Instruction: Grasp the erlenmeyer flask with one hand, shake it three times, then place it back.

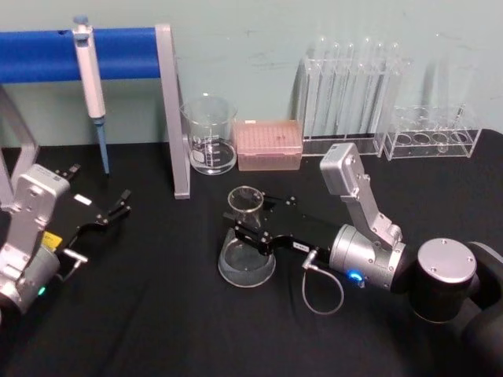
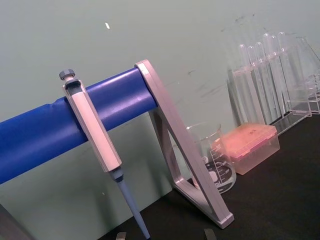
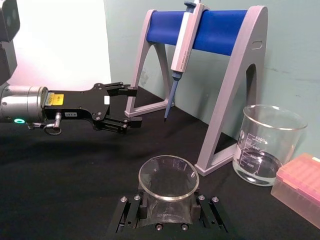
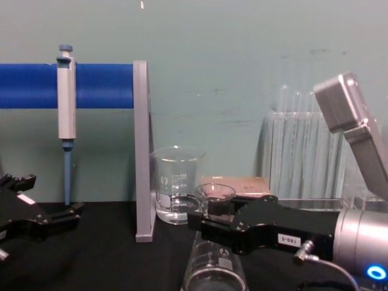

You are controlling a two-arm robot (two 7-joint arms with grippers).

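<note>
1. Head view: the erlenmeyer flask (image 1: pixel 247 250) stands on the black table (image 1: pixel 157 314) in front of the glass beaker (image 1: pixel 210 135) and the pink tip box (image 1: pixel 268 144). The right gripper (image 1: pixel 250 221) reaches in from the right, its two black fingers clamped on either side of the flask's neck just under the flared rim. The left gripper (image 1: pixel 118 206) rests low over the table on the left, well apart from the flask, its fingers spread. A pipette (image 1: pixel 90 86) hangs from the blue bar of the stand (image 1: pixel 169 110), and test tube racks (image 1: pixel 354 98) line the back wall.

2. Left wrist view: the pipette (image 2: pixel 95 145) hangs on the blue-barred stand (image 2: pixel 175 150), with the beaker (image 2: pixel 217 160), the tip box (image 2: pixel 250 145) and the test tubes (image 2: pixel 265 80) beyond.

3. Right wrist view: the flask's rim (image 3: pixel 168 178) sits between the right gripper's fingers (image 3: pixel 131 212), which press on the neck from both sides. Farther off, the left gripper (image 3: pixel 131 105) hovers with its fingers parted (nothing between them).

4. Chest view: the right gripper (image 4: pixel 203 219) holds the flask (image 4: pixel 213 267) by the neck, the base low in front. The left gripper (image 4: pixel 63 215) sits at the left edge.
</note>
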